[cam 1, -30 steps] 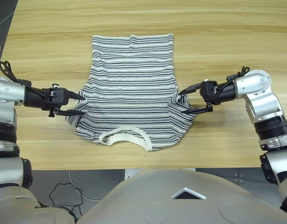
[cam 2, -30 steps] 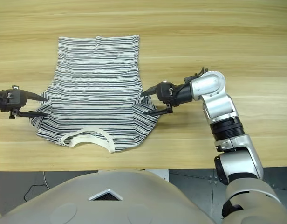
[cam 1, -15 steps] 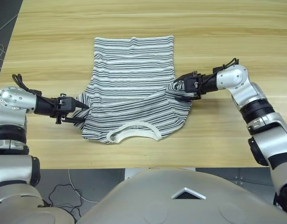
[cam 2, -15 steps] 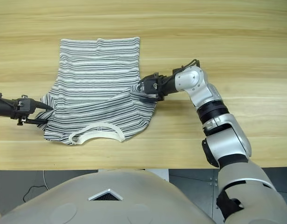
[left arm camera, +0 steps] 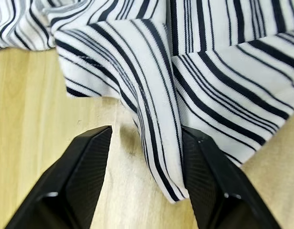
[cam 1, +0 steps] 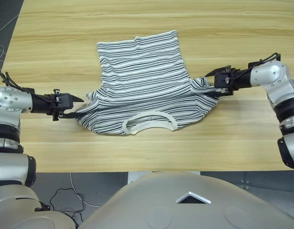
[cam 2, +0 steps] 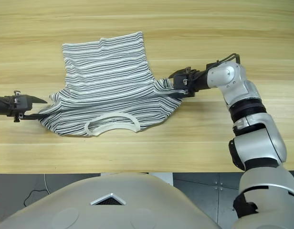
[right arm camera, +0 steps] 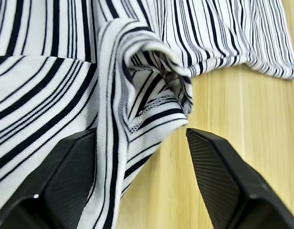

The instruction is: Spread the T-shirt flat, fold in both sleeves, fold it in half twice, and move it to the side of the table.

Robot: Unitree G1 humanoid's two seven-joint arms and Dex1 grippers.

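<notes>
One wide wooden counter (cam 1: 233,28) carries everything. On it, near the middle, lies the striped T-shirt (cam 1: 142,71), with its hem toward the far edge and the neck toward the robot. The body part is rather flat, but the shoulder part is wrinkled and bunched. The left gripper (cam 1: 78,107) is at the left sleeve (cam 1: 92,109); its jaws are apart, with a fold of cloth between them that leans on one jaw. The right gripper (cam 1: 211,86) is at the right sleeve (cam 1: 200,85), jaws also released around a bunched hem. The white collar (cam 1: 149,122) makes a loop on top. I judge the cloth light, soft and limp: it will sag and drag on the wood. A good hold is the stitched sleeve hem, pinching both layers.
</notes>
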